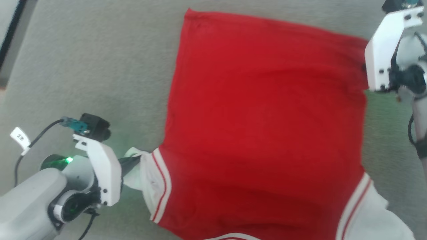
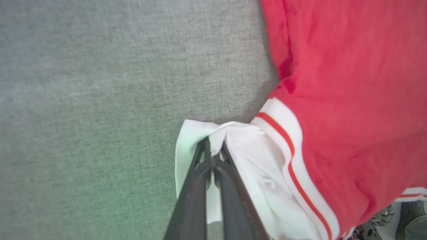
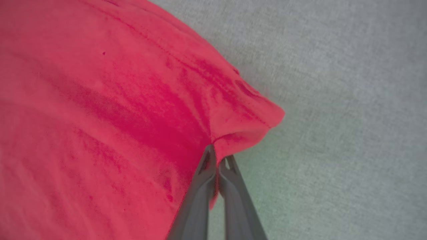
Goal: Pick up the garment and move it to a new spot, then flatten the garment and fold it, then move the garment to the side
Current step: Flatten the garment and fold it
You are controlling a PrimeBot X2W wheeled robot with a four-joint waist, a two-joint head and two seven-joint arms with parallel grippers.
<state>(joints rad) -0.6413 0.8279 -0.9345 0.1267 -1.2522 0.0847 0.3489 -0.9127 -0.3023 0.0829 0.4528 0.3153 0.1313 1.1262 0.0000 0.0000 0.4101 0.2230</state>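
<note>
The garment (image 1: 263, 116), red with white sleeves and red-striped trim, lies spread on the grey surface, plain side up. My left gripper (image 1: 135, 160) is at its left side, shut on the white sleeve (image 2: 247, 156); the wrist view shows the dark fingers (image 2: 200, 173) pinching the bunched white cloth. My right gripper (image 3: 217, 156) is shut on the red corner (image 3: 247, 130) at the far right hem, which is lifted into a small peak. In the head view only its white wrist mount (image 1: 387, 50) shows beside the garment's right edge.
Grey fabric surface (image 1: 93, 66) surrounds the garment, with open room to the left and at the far side. A dark strip (image 1: 10, 36) marks the surface's edge at the upper left. A patterned floor (image 2: 383, 220) shows beyond the near edge.
</note>
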